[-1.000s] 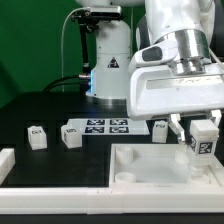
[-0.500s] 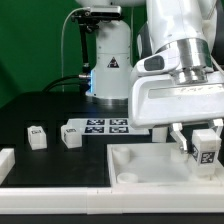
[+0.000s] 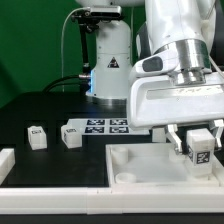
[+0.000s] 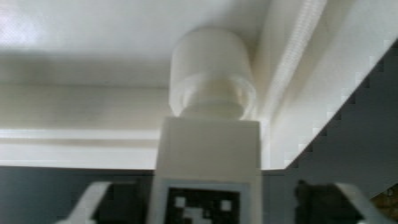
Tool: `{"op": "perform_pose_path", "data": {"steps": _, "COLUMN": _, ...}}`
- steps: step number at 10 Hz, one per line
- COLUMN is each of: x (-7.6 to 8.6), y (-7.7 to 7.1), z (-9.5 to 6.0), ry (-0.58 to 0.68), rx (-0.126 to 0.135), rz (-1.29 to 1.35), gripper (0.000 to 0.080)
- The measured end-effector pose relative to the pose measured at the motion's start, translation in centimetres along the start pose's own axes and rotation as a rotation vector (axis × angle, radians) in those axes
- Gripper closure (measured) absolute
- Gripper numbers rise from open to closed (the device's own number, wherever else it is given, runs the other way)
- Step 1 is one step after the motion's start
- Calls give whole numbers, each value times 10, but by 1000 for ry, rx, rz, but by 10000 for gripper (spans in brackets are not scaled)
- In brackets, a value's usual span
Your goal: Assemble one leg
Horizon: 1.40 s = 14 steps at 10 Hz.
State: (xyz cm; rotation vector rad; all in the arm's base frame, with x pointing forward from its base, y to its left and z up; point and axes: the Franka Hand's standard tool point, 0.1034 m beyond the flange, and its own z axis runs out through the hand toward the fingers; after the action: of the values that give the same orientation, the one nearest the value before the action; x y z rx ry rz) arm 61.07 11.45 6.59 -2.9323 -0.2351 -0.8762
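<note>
My gripper [image 3: 198,153] is open around the leg [image 3: 201,143], a small white post with a black-and-white tag on its face. The leg stands upright in the near right corner of the white tabletop [image 3: 128,168]. In the wrist view the leg [image 4: 206,110] runs out from between the fingers [image 4: 93,204], with its tag near the jaws and its round end in the tabletop's corner socket. Two more legs [image 3: 37,137] [image 3: 70,135] stand loose on the black table at the exterior view's left.
The marker board [image 3: 100,127] lies behind the tabletop, in front of the arm's base [image 3: 108,65]. A white part [image 3: 5,160] sits at the left edge. The tabletop fills the front right of the table.
My gripper has moved down toward the tabletop's right corner with the leg in it, then shifted slightly left. The loose legs have not moved.
</note>
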Motion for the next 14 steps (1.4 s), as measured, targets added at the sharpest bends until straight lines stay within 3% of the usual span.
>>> {"op": "perform_pose_path", "data": {"steps": 1, "x": 0, "y": 0, "z": 0, "ry": 0, "rx": 0, "rz": 0, "gripper": 325}}
{"op": "perform_pose_path", "data": {"steps": 2, "x": 0, "y": 0, "z": 0, "ry": -1, "rx": 0, "rz": 0, "gripper": 195}}
{"op": "perform_pose_path", "data": {"steps": 3, "x": 0, "y": 0, "z": 0, "ry": -1, "rx": 0, "rz": 0, "gripper": 157}}
{"op": "perform_pose_path", "data": {"steps": 11, "x": -2, "y": -1, "z": 2, "ry": -51, "rx": 8, "rz": 2, "gripper": 150}}
{"op": "perform_pose_path", "data": {"steps": 12, "x": -9, "y": 1, "z": 5, "ry": -83, "rx": 6, "rz": 18, "gripper": 150}}
{"op": "perform_pose_path", "data": {"steps": 14, "x": -9, "y": -8, "z": 4, "ry": -322, "rx": 46, "rz": 36, "gripper": 150}}
